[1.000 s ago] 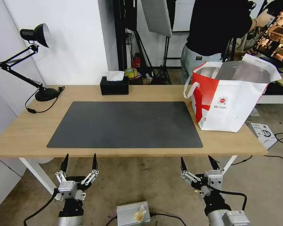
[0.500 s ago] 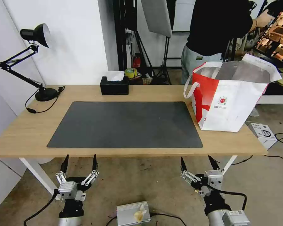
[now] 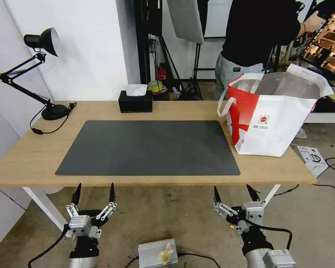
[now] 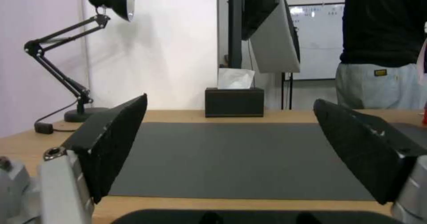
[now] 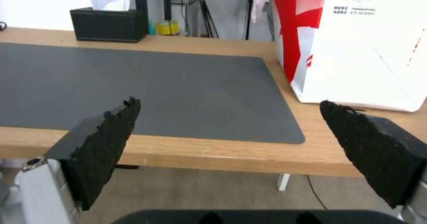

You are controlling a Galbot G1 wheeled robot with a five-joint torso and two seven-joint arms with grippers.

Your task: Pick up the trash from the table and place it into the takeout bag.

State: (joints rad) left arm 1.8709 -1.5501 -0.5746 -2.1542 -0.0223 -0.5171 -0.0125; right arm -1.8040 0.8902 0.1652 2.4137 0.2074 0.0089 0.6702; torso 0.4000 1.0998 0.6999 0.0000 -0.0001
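- The left gripper is held in front of the near edge of the table, fingers spread wide and holding nothing.
- The right gripper sits at the same height off to the right, also spread wide with nothing between its fingers (both point up toward the desk edge).
- The takeout bag stands upright on the table's right end, just beside the dark grey mat, mouth open with silver lining showing.
- A black tissue box stands behind the mat's far edge; a black desk lamp stands at the far left corner.
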